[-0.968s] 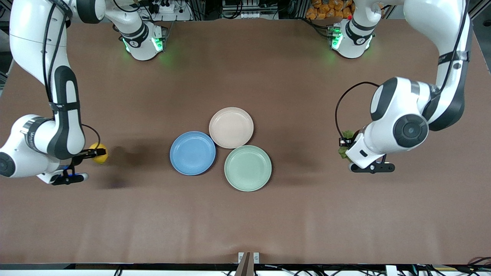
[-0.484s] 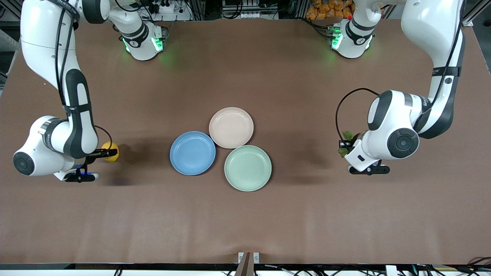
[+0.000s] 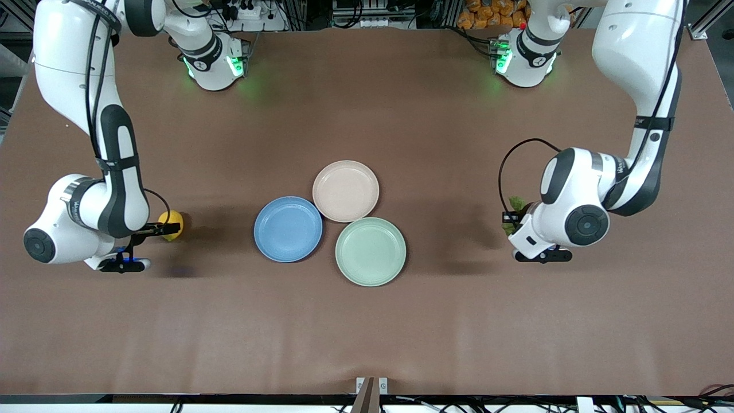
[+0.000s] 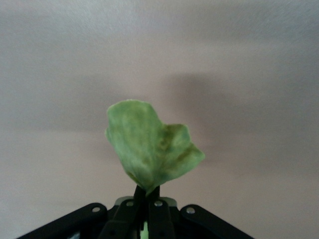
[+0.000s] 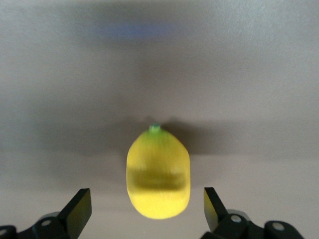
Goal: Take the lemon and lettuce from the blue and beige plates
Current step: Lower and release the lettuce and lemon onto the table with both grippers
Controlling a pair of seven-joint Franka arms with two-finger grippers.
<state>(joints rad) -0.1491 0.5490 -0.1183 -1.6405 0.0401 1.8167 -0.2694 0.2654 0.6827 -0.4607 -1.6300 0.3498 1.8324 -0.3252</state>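
The yellow lemon (image 3: 172,224) (image 5: 158,174) lies on the brown table toward the right arm's end, well apart from the plates. My right gripper (image 3: 165,228) (image 5: 147,205) is open around it, with a gap between each finger and the fruit. My left gripper (image 3: 510,218) (image 4: 147,192) is shut on the stem end of the green lettuce (image 3: 518,203) (image 4: 149,149) and holds it over bare table toward the left arm's end. The blue plate (image 3: 288,229) and the beige plate (image 3: 345,191) sit mid-table, both with nothing on them.
A pale mint-green plate (image 3: 370,251) touches the blue and beige ones and is the nearest of the three to the front camera. Brown table surface stretches between the plates and each gripper.
My right gripper carried the lemon a little toward the plates, then opened and let it go. My left arm shifted slightly toward the plates with the lettuce still gripped.
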